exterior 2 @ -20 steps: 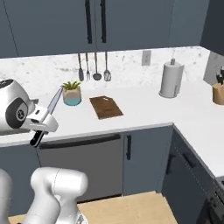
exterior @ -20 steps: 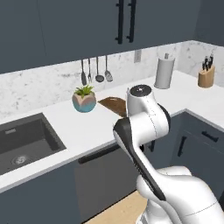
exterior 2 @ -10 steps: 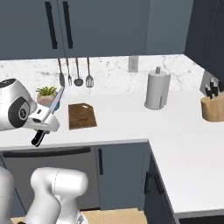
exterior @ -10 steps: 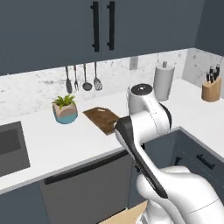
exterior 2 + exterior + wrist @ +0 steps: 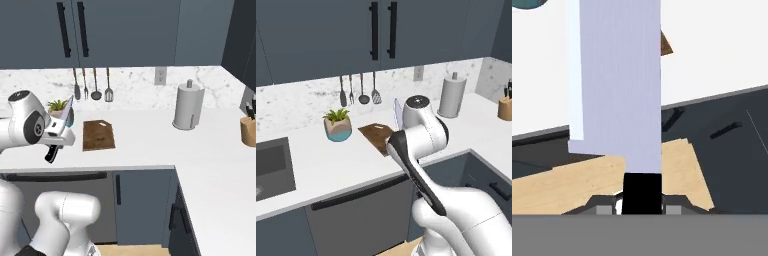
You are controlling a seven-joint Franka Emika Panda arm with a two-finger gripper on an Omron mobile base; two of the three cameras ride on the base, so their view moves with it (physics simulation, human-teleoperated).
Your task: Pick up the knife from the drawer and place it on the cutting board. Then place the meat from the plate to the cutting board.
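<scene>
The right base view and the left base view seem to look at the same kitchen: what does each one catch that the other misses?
The right base view alone shows the tool shut on the small knife's black handle, silver blade pointing up.

The left base view alone shows the dark sink set in the white counter.

Both show the dark brown wooden cutting board, lying bare, the potted plant, the hanging metal utensils, the white paper towel roll and the tan knife block.

Matt pale metal knife [image 5: 617, 80] blade, black handle; brown wooden cutting board [image 5: 98, 134]; plain white counter [image 5: 150, 145].
</scene>
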